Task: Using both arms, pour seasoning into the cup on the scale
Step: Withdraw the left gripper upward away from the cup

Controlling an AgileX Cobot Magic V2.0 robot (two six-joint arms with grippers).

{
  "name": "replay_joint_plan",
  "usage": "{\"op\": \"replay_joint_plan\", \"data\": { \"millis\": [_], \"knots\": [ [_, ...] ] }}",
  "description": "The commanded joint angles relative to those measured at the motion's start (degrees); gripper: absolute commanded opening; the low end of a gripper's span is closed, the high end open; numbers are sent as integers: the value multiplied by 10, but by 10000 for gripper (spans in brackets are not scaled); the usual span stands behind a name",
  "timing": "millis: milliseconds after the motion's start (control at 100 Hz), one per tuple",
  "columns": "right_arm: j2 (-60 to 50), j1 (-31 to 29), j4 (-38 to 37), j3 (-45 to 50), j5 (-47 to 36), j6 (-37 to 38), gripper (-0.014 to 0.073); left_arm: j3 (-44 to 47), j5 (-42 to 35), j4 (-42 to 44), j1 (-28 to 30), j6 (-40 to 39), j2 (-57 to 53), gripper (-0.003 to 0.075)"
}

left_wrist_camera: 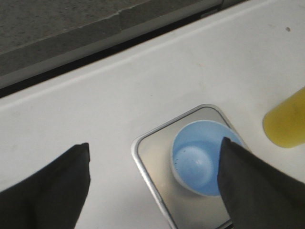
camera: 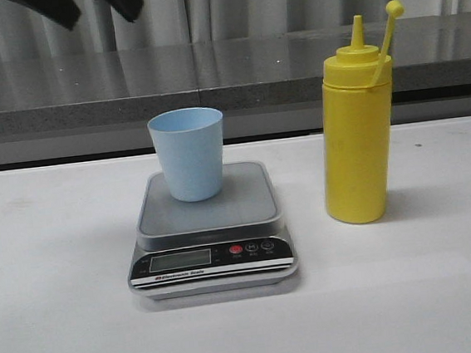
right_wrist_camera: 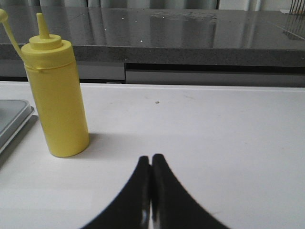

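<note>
Right hand (right_wrist_camera: 151, 191), fingers pressed together on nothing, well above surface (right_wrist_camera: 214, 143): seasoning (right_wrist_camera: 56, 95) upright ahead and aside, untouched; I judge it smooth, squeezable, likely slippery, best gripped mid-body.

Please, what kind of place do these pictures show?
Probably a kitchen-like test bench: a white table carrying a digital kitchen scale and a yellow squeeze bottle, a grey stone-like counter behind, and curtains as backdrop.
</note>
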Motion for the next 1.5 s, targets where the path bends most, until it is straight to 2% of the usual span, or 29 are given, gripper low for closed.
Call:
{"op": "replay_joint_plan", "data": {
  "millis": [0,270,690,1170,1490],
  "knots": [
    [-12,-3,-2,-12,-48,-5,-67,44,-74,-2,21,-7,-78,535],
    [-12,-3,-2,-12,-48,-5,-67,221,-166,-2,87,-7,-238,535],
    [-12,-3,-2,-12,-48,-5,-67,425,-238,-1,147,-7,-475,535],
    [-12,-3,-2,-12,-48,-5,-67,549,-256,0,152,-7,-668,535],
    [-12,-3,-2,-12,-48,-5,-67,577,-280,0,152,-7,-698,522]
  ]
}}
